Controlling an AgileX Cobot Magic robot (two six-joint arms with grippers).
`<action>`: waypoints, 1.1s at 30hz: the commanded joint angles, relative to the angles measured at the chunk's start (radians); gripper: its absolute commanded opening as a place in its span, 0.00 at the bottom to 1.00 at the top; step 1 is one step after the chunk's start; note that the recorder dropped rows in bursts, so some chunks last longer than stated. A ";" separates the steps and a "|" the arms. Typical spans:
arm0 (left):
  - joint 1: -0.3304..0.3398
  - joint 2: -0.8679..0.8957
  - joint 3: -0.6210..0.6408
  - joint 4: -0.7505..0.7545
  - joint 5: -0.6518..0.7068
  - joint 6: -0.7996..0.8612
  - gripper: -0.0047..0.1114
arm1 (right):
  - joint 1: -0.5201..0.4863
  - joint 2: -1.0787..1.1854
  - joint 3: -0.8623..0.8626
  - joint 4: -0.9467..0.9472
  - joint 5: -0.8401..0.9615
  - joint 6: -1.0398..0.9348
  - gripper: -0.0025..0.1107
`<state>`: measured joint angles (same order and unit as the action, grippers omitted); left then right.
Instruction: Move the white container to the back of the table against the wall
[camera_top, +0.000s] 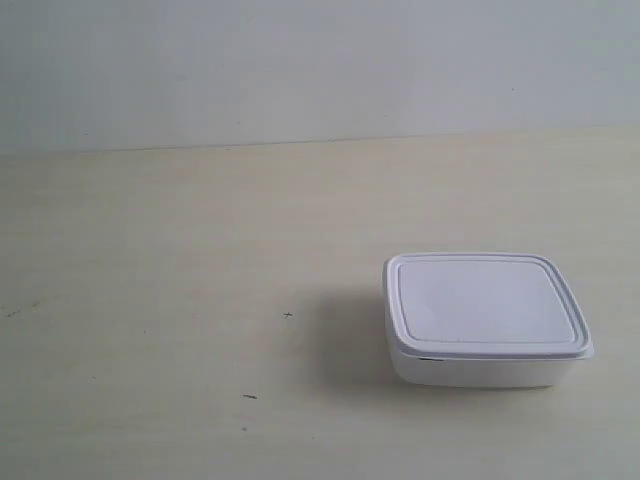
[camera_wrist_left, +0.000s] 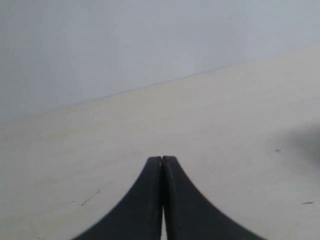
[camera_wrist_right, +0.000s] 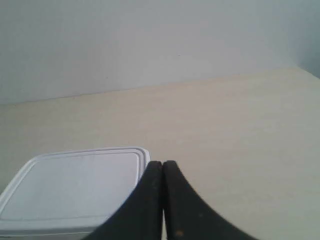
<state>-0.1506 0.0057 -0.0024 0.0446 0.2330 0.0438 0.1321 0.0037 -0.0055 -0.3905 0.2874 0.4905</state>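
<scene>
The white container (camera_top: 484, 318) rests lid-on upon the cream table (camera_top: 200, 250), toward the exterior view's right and well short of the pale wall (camera_top: 300, 60). No arm appears in the exterior view. In the right wrist view my right gripper (camera_wrist_right: 163, 163) is shut with nothing between its fingers, its tips just past a corner of the white container (camera_wrist_right: 75, 182); whether they touch it I cannot tell. My left gripper (camera_wrist_left: 162, 158) is shut and holds nothing, over bare table (camera_wrist_left: 225, 115), with the container out of that view.
A few tiny dark specks (camera_top: 288, 315) mark the table left of the container. The seam between table and wall (camera_top: 320, 142) runs across the back. In the left wrist view a soft shadow (camera_wrist_left: 305, 142) lies at the picture's edge.
</scene>
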 joint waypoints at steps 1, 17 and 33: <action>0.003 -0.006 0.002 -0.006 -0.038 0.005 0.04 | -0.007 -0.004 0.006 -0.001 -0.028 0.015 0.02; 0.003 -0.006 0.002 -0.006 -0.107 -0.005 0.04 | -0.007 -0.004 0.006 -0.125 -0.142 -0.001 0.02; 0.001 -0.006 0.002 -0.006 -0.331 -0.586 0.04 | -0.007 -0.004 0.006 0.126 -0.310 0.132 0.02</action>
<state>-0.1506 0.0057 -0.0024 0.0425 -0.0681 -0.4862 0.1321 0.0037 -0.0055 -0.2926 -0.0436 0.6065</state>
